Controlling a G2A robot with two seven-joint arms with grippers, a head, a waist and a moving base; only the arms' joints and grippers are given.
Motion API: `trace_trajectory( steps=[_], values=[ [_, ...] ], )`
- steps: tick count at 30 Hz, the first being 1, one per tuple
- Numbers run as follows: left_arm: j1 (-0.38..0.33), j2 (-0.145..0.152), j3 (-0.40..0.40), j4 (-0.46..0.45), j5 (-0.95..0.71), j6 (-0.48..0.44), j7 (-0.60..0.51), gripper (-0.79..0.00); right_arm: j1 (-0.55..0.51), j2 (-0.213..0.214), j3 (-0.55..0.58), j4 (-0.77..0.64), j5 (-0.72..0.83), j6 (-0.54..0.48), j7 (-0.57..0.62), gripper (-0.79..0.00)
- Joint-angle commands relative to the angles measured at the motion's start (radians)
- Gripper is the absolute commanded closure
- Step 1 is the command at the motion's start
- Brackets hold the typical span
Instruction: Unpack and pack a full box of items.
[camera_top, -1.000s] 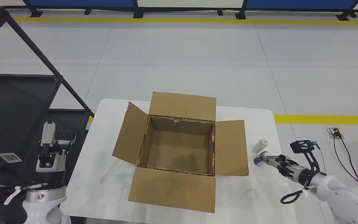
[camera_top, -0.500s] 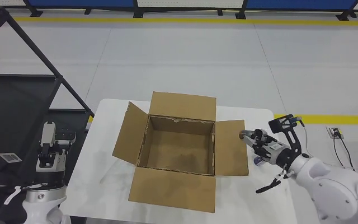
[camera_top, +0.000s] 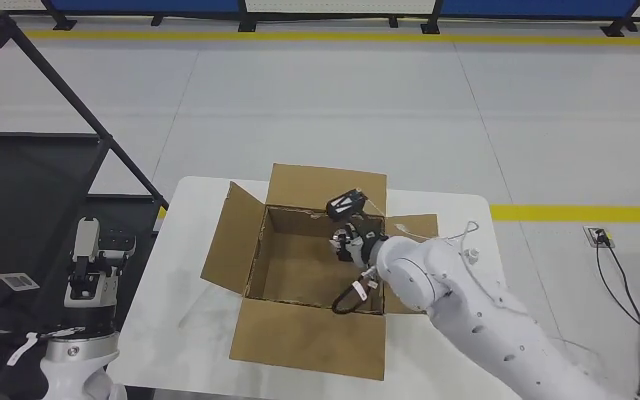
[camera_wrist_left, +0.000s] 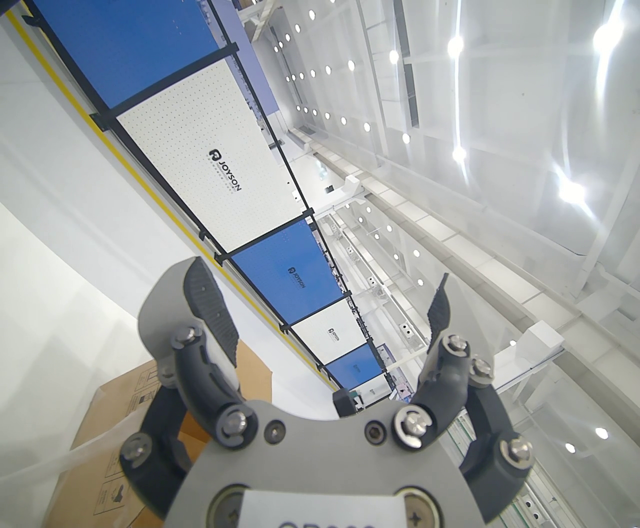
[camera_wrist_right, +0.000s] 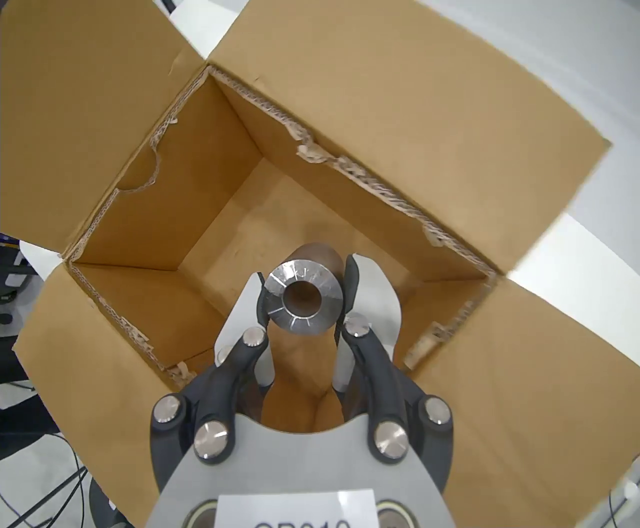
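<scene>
An open cardboard box (camera_top: 300, 272) stands in the middle of the white table (camera_top: 180, 300), flaps spread outward, its floor bare. My right gripper (camera_top: 349, 240) hangs over the box's far right part, shut on a hollow metal cylinder (camera_wrist_right: 302, 299). In the right wrist view that gripper (camera_wrist_right: 304, 292) points down into the box (camera_wrist_right: 235, 210), with the cylinder's ringed end facing the camera. My left gripper (camera_wrist_left: 320, 280) stands open and holds nothing, aimed up at the ceiling. A corner of the box (camera_wrist_left: 125, 400) shows beside it.
A black metal frame (camera_top: 60, 150) and a dark surface stand off the table's left side. Bare tabletop lies to the left of the box and at its near left. A yellow floor line (camera_top: 560, 212) runs past the table's right side.
My right arm has swung from the table's right edge leftward to above the box, carrying the metal cylinder. The left arm has stayed still.
</scene>
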Motion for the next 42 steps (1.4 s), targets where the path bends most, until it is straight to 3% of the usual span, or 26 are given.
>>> trace_trajectory(
  steps=[1, 7, 14, 22, 30, 33, 38, 39, 40, 42],
  values=[
    [0.0, 0.0, 0.0, 0.0, 0.0, 0.0, 0.0, -0.785, 0.049, -0.04, -0.08, 0.085, -0.002, 0.016, -0.023, 0.0],
    [0.0, 0.0, 0.0, 0.0, 0.0, 0.0, 0.0, -0.785, 0.127, -0.164, -0.233, 0.297, 0.002, 0.053, -0.111, 0.0],
    [0.0, 0.0, 0.0, 0.0, 0.0, 0.0, 0.0, -0.785, 0.174, -0.282, -0.3, 0.523, 0.042, 0.038, -0.155, 0.0],
    [0.0, 0.0, 0.0, 0.0, 0.0, 0.0, 0.0, -0.785, 0.189, -0.38, -0.343, 0.703, 0.025, 0.009, -0.188, 0.0],
    [0.0, 0.0, 0.0, 0.0, 0.0, 0.0, 0.0, -0.785, 0.205, -0.449, -0.344, 0.838, 0.025, -0.045, -0.179, 0.0],
    [0.0, 0.0, 0.0, 0.0, 0.0, 0.0, 0.0, -0.785, 0.208, -0.47, -0.345, 0.876, 0.017, -0.061, -0.17, -0.212],
    [0.0, 0.0, 0.0, 0.0, 0.0, 0.0, 0.0, -0.785, 0.215, -0.499, -0.337, 0.932, 0.011, -0.085, -0.171, -0.382],
    [0.0, 0.0, 0.0, 0.0, 0.0, 0.0, 0.0, -0.785, 0.218, -0.504, -0.335, 0.942, 0.01, -0.096, -0.163, -0.48],
    [0.0, 0.0, 0.0, 0.0, 0.0, 0.0, 0.0, -0.785, 0.221, -0.508, -0.333, 0.95, 0.008, -0.104, -0.159, -0.65],
    [0.0, 0.0, 0.0, 0.0, 0.0, 0.0, 0.0, -0.785, 0.226, -0.514, -0.327, 0.965, 0.001, -0.11, -0.162, -0.696]
  ],
)
